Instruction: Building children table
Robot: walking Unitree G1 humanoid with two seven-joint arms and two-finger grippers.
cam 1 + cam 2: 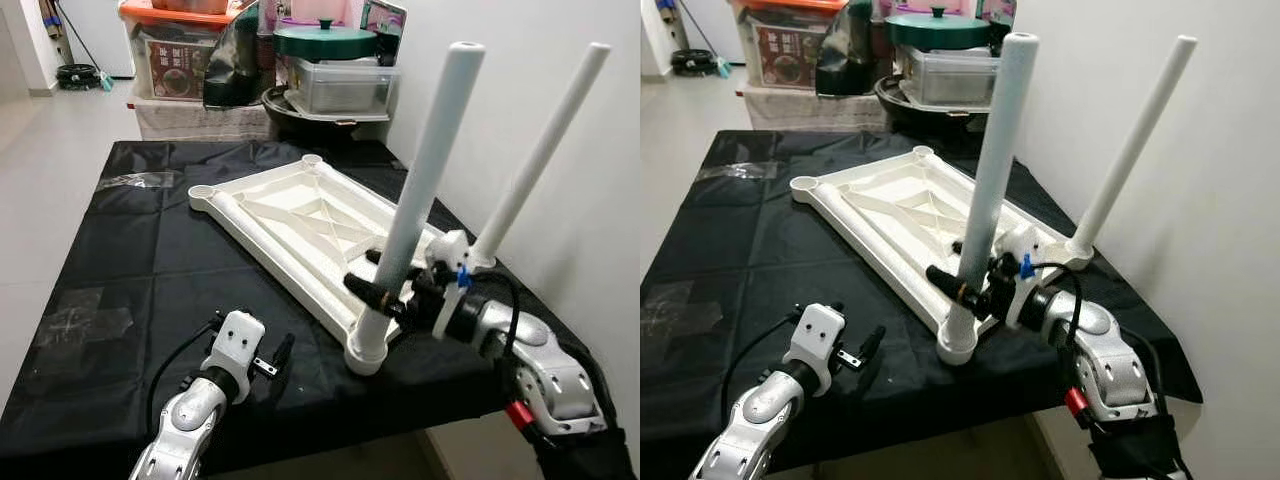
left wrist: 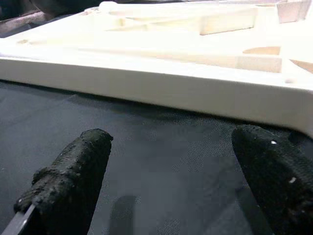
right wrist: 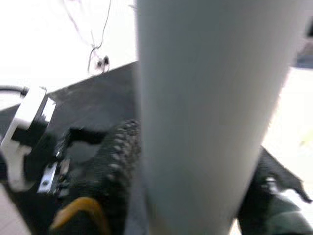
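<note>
From my seat, the upturned table panel [image 1: 300, 225] lies mid-tabletop [image 1: 110, 250], two legs [image 1: 425, 190] standing at its 3 o'clock corners, storage boxes [image 1: 180, 60] behind at 12 o'clock.

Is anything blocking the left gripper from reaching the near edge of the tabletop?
Nothing visible does. The left gripper hovers open over bare black cloth, facing the white tabletop, with only cloth between its fingers and the rim. The right gripper is closed on the near leg at the corner socket, off to the side.
</note>
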